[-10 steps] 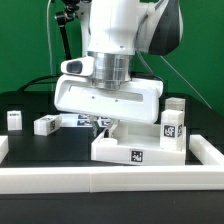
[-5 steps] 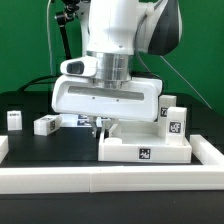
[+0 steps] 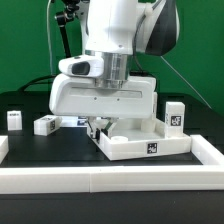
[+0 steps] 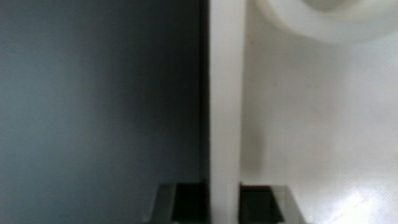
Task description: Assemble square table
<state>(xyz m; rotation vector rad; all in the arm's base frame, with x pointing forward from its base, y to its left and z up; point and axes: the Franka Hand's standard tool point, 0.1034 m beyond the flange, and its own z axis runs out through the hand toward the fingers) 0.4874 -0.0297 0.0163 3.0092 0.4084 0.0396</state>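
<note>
The square table's white tray-like top (image 3: 150,141) lies on the black surface, turned at an angle, with a tag on its front wall. My gripper (image 3: 97,124) is shut on the top's raised rim at its corner toward the exterior view's left. In the wrist view the rim (image 4: 224,110) runs as a thin white wall between my two dark fingers (image 4: 185,203), with my gripper (image 4: 224,203) pinched on it. The top's inner floor (image 4: 320,130) shows a round socket (image 4: 338,15). Two loose white tagged legs stand apart on the left (image 3: 14,119) (image 3: 45,125); two more stand in the top's corners on the right (image 3: 176,114), one of them behind my hand.
A long white rail (image 3: 110,178) borders the front of the black surface, with raised ends at both sides. The marker board (image 3: 72,121) lies partly hidden behind my hand. Dark cables hang at the back left.
The tabletop has swung round in my grip: its front wall now slants, and the right-hand legs have swung round with it. My hand turned in place.
</note>
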